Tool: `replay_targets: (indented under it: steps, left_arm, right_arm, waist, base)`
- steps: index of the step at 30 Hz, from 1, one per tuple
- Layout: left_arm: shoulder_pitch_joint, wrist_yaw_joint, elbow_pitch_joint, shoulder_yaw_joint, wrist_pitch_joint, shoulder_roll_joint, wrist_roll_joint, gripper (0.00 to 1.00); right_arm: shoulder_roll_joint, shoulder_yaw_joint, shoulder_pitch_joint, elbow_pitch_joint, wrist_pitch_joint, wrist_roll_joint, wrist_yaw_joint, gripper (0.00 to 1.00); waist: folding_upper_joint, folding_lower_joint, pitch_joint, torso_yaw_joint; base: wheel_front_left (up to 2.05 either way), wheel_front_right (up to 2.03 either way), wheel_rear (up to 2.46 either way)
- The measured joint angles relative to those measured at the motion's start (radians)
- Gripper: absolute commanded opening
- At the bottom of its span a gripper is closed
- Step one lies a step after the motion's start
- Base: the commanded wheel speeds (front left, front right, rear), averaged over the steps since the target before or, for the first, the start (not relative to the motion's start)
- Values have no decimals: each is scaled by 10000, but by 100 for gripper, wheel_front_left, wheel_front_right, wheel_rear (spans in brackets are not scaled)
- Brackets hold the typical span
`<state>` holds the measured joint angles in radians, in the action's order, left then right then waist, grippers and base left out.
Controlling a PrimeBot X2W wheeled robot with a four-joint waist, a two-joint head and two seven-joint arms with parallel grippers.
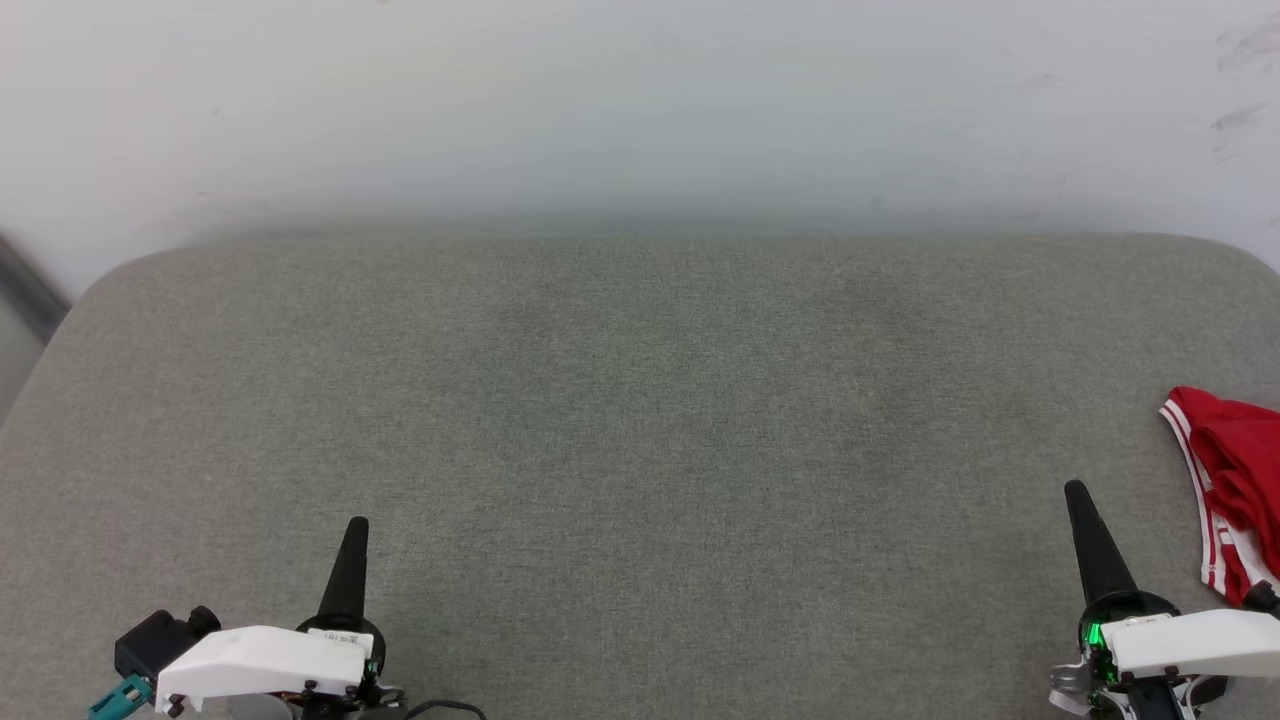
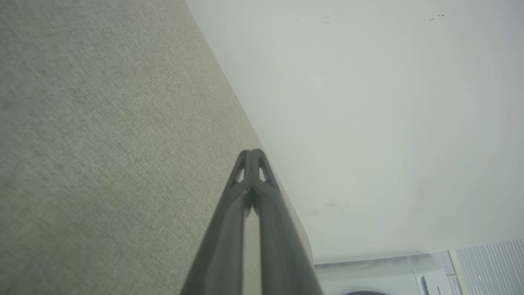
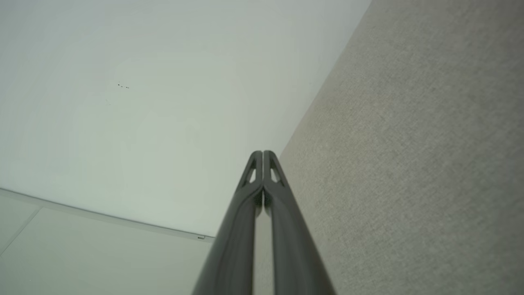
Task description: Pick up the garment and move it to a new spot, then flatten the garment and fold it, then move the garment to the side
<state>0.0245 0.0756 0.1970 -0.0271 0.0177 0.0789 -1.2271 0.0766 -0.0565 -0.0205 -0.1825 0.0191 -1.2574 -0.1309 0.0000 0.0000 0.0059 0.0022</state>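
The left gripper point(image 1: 356, 530) hangs over the grey padded surface point(image 1: 640, 400), fingers pressed together on nothing. The right gripper point(image 1: 1077, 495) is likewise closed and empty; the red garment point(image 1: 1235, 480) lies bunched just right of its fingers.

Red garment point(image 1: 1240, 480) with striped trim lies bunched at far right.

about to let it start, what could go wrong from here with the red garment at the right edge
1. The red garment lies bunched at the head view's right edge, partly cut off, so a grasp may catch several layers.
2. The right gripper beside it is shut; unopened, it would only push the cloth.
3. The left gripper sits far across the grey padded surface, so flattening likely needs a long drag.
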Motion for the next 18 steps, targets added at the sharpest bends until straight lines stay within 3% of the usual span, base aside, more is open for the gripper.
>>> replay_targets:
  steps: [18]
  left_arm:
    - [275, 217, 192, -201, -428, -6, -1697, 0]
  right_arm:
    - [0, -88, -324, -240, -431, -1555, 0, 0]
  waist:
    - [0, 0, -10, -8]
  base:
    - [0, 0, 0]
